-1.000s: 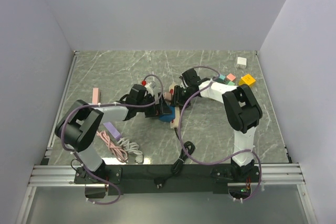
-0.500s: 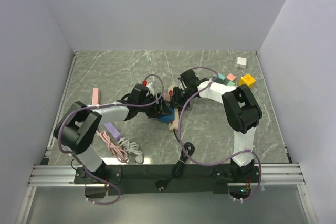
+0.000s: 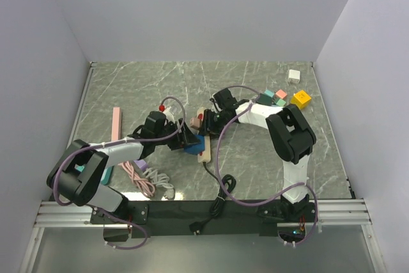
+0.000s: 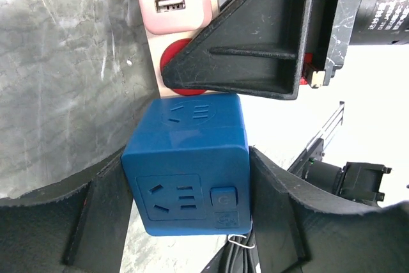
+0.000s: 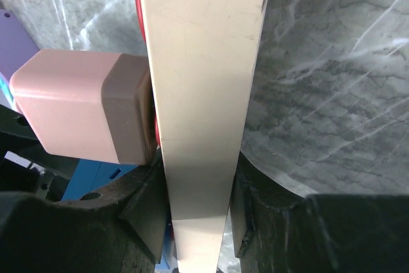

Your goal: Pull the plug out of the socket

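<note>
Top view: left gripper (image 3: 190,141) and right gripper (image 3: 208,123) are meeting over the cream power strip (image 3: 206,154) at mid-table; left wrist: its fingers (image 4: 96,222) are pinching the blue cube plug (image 4: 188,164), which is sitting on the strip; right wrist: its jaws are clamping the strip beside a pink adapter (image 5: 83,107).

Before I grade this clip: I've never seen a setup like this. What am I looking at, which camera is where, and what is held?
Two robot arms are bolted at the near edge of a grey table. The overhead picture looks down from behind them; the other two come from a camera on each wrist. The left arm's fingers are closed on a blue cube plug. The right arm's fingers clamp a beige power strip, which has a pink plug on it. Whether the blue plug is free of the strip, I cannot tell. Also on the table: coloured blocks, a pink bar and loose cables.
</note>
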`<state>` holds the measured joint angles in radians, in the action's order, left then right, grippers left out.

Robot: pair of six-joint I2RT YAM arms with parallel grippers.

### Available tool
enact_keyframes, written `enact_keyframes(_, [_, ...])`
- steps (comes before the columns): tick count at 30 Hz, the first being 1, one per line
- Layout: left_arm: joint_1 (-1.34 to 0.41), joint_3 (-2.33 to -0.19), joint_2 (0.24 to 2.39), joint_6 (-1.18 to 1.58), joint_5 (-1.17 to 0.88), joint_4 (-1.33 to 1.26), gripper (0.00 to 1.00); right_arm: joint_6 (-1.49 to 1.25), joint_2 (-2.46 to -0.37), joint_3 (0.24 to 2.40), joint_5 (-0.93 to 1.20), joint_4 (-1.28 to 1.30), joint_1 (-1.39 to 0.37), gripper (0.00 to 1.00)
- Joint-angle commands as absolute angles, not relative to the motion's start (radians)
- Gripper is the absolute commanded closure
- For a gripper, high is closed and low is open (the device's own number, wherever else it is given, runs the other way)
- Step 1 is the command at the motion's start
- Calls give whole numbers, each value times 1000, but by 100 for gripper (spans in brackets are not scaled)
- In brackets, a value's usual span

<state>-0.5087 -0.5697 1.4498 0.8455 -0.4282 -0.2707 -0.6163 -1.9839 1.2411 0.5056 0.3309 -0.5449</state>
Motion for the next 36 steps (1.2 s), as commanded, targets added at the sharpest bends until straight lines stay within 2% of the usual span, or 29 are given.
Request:
enact_keyframes(1, [-474, -595, 1411, 824, -531, -280, 99, -514, -2051, 1172, 75, 506, -465, 100])
enact_keyframes(11, [-474, -902, 1387, 667, -381, 170, 99, -511, -2048, 1134, 2, 511, -465, 100])
enact_keyframes(19, [-457, -769, 1290, 712, -347, 108, 99, -502, -1993, 1078, 142, 451, -465, 100])
enact_keyframes(23, [-414, -765, 1304, 733, -287, 71, 99, -532, -1846, 988, 230, 431, -465, 100])
enact_keyframes(27, [-400, -827, 1423, 749, -310, 6, 100, -616, -1645, 890, 224, 439, -456, 100])
enact_keyframes(32, [-408, -985, 1707, 824, -432, -177, 99, -732, -1366, 805, 170, 497, -446, 100])
enact_keyframes(36, [-446, -1139, 1924, 916, -508, -264, 99, -758, -1229, 796, 140, 561, -436, 100])
